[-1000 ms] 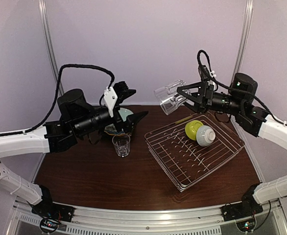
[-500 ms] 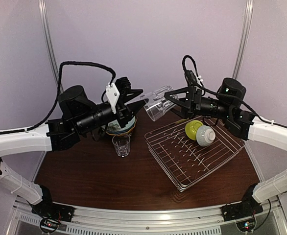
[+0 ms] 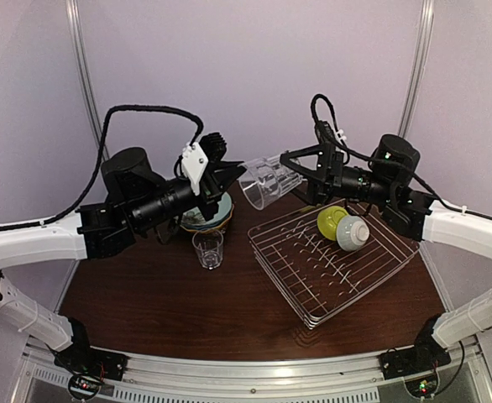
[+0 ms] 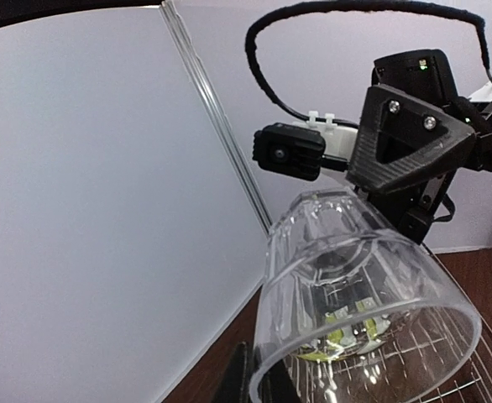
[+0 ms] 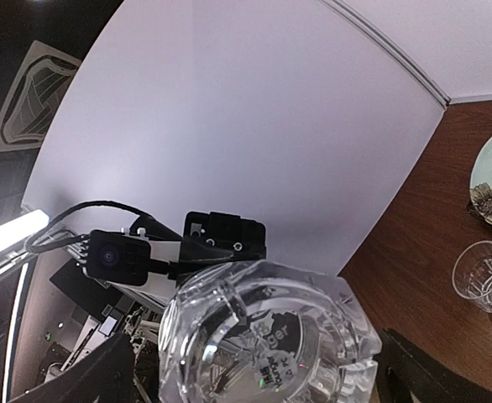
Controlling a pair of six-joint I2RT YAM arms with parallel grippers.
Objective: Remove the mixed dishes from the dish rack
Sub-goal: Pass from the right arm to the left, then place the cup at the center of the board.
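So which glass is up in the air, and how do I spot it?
Find the silver dish rack on the brown table. Near its far left corner, a clear glass hangs sideways in the air between the left gripper and the right gripper. The other glass stands upright on the table.

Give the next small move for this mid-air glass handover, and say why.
Probably draw the right gripper straight back off the clear glass. The left gripper is shut on its rim, and the right's jaws stand open either side of its base, so the left alone seems to hold it; backing away frees it to be set down.
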